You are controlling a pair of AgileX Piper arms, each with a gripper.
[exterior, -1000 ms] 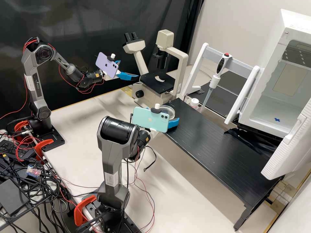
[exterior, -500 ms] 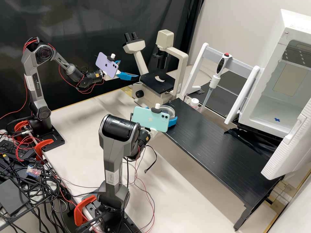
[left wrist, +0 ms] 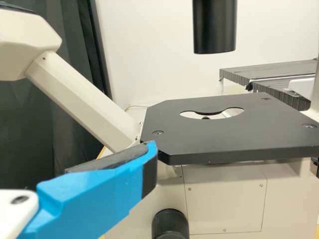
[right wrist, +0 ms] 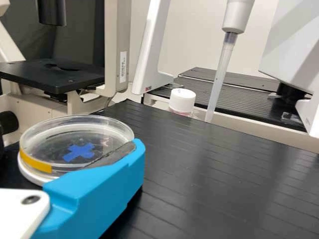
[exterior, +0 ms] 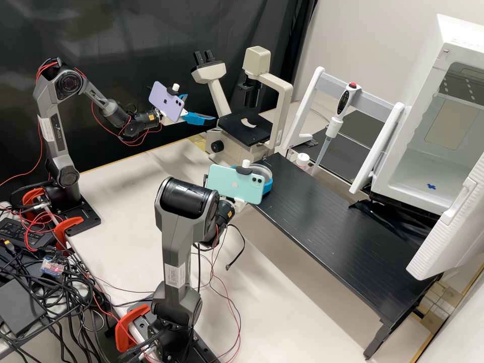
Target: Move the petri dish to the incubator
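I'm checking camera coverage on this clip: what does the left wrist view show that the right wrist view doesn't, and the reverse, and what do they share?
Left wrist view: a blue finger of the left arm and a pale area in the microscope stage's opening.

Right wrist view: the petri dish with its blue cross, the white-capped bottle and the pipette.

Both: the black microscope stage and the dark tube above it.
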